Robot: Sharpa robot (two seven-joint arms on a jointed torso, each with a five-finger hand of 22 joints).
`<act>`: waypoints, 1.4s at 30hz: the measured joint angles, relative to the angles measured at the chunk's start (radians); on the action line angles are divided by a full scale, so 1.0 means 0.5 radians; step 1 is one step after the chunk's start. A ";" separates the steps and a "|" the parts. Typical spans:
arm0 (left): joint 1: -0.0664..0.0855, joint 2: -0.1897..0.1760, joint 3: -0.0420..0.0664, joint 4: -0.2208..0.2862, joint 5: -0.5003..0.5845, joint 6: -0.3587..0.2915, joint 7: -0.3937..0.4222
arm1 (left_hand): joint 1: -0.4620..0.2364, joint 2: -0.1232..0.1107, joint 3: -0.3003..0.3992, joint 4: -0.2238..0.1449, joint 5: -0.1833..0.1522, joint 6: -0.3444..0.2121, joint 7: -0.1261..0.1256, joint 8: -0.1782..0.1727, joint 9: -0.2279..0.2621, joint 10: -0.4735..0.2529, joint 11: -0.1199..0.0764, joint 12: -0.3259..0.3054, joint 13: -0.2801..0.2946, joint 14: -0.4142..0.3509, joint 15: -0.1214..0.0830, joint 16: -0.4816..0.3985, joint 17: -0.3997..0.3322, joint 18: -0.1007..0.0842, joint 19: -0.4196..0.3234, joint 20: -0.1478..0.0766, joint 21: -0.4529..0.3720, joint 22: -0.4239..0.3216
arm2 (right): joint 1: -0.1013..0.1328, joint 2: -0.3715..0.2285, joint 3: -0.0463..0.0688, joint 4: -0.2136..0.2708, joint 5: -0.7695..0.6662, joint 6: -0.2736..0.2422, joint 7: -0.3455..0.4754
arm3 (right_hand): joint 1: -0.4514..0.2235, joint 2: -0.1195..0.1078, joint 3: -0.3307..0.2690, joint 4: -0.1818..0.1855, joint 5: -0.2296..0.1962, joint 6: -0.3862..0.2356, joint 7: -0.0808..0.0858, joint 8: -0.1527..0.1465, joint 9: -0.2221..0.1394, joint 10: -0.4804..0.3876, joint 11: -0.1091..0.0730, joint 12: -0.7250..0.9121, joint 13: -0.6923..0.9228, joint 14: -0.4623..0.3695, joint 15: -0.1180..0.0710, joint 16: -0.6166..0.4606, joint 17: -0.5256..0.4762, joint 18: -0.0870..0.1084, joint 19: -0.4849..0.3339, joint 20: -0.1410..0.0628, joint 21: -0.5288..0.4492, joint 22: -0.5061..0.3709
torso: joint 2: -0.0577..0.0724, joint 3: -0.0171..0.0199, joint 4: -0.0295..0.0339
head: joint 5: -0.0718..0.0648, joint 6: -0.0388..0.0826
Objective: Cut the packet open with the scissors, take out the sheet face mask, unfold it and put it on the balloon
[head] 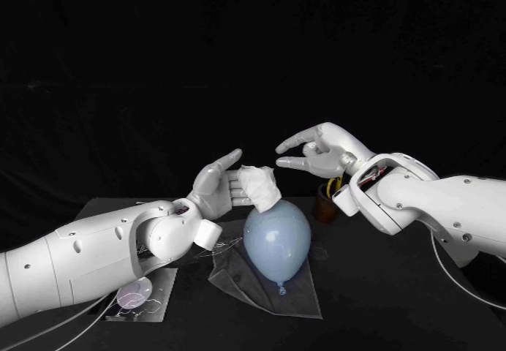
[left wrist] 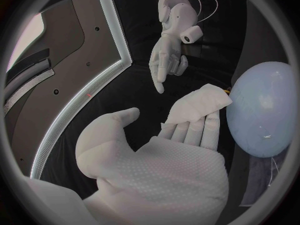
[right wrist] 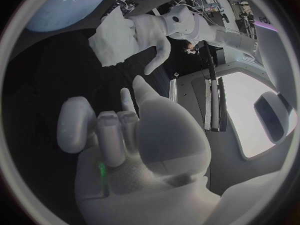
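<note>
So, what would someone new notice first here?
The left hand, raised mid-picture, holds up a folded white sheet mask close over the pale blue balloon, which lies on clear film on the table. Opposite it the right hand hangs in the air, empty.

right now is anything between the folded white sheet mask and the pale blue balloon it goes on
Nothing visible: the left hand holds the folded white sheet mask right next to the pale blue balloon, and the empty right hand is clear of both.
</note>
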 measured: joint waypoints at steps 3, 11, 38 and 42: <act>0.000 -0.002 0.000 0.005 0.003 0.007 -0.003 | 0.040 0.049 0.023 0.000 0.000 0.000 0.000 0.000 0.000 0.000 0.000 0.000 0.000 0.000 0.000 0.000 0.000 0.000 0.000 0.000 0.000 0.000 | -0.002 0.005 0.000 0.003 -0.039 0.000 -0.010 | 0.000 0.000 0.013 -0.013 0.000 0.008 -0.005 0.000 -0.008 0.000 0.000 0.000 0.000 0.000 0.000 -0.005 0.000 0.000 0.000 0.000 0.000 0.001 | 0.000 -0.0002 0.000 | -0.001 -0.002; 0.000 -0.008 0.001 0.014 0.008 0.024 -0.004 | 0.071 0.353 0.264 -0.014 0.000 0.038 0.004 0.000 0.010 0.055 -0.011 0.000 0.001 0.000 0.000 0.000 0.000 0.000 0.022 0.001 0.000 0.000 | -0.015 0.006 0.000 0.018 -0.122 -0.002 -0.030 | 0.010 -0.010 0.041 -0.041 0.012 0.015 0.002 -0.008 -0.018 0.000 0.000 -0.001 -0.001 0.000 0.000 0.002 0.002 0.000 0.000 0.000 0.000 0.001 | 0.001 -0.0004 0.000 | -0.002 -0.003; 0.003 -0.020 0.001 0.013 -0.026 0.051 -0.026 | 0.183 0.338 -0.289 -0.016 0.000 -0.418 -0.094 -0.133 -0.041 0.175 -0.032 0.000 0.008 0.079 -0.036 0.022 0.032 -0.001 0.194 -0.006 0.040 0.005 | -0.025 0.000 0.000 0.022 -0.194 -0.022 -0.058 | 0.015 -0.005 0.074 -0.057 0.020 0.015 0.002 -0.015 -0.033 -0.007 0.007 0.005 -0.001 0.000 0.000 0.002 0.000 -0.001 0.000 0.000 -0.002 0.000 | -0.001 0.0000 0.000 | -0.006 0.013; 0.003 -0.021 0.001 0.014 -0.042 0.052 -0.031 | 0.224 0.364 -0.370 -0.016 0.000 -0.537 -0.151 -0.143 -0.056 0.124 -0.031 0.000 0.006 0.079 -0.036 0.022 0.035 -0.001 0.194 -0.006 0.029 0.006 | -0.025 0.001 0.000 0.022 -0.195 -0.022 -0.061 | 0.015 -0.005 0.074 -0.057 0.020 0.015 0.002 -0.015 -0.033 -0.003 0.003 0.002 -0.001 0.000 0.000 0.002 0.000 -0.001 0.000 0.000 -0.002 0.000 | -0.001 0.0000 0.000 | -0.007 0.015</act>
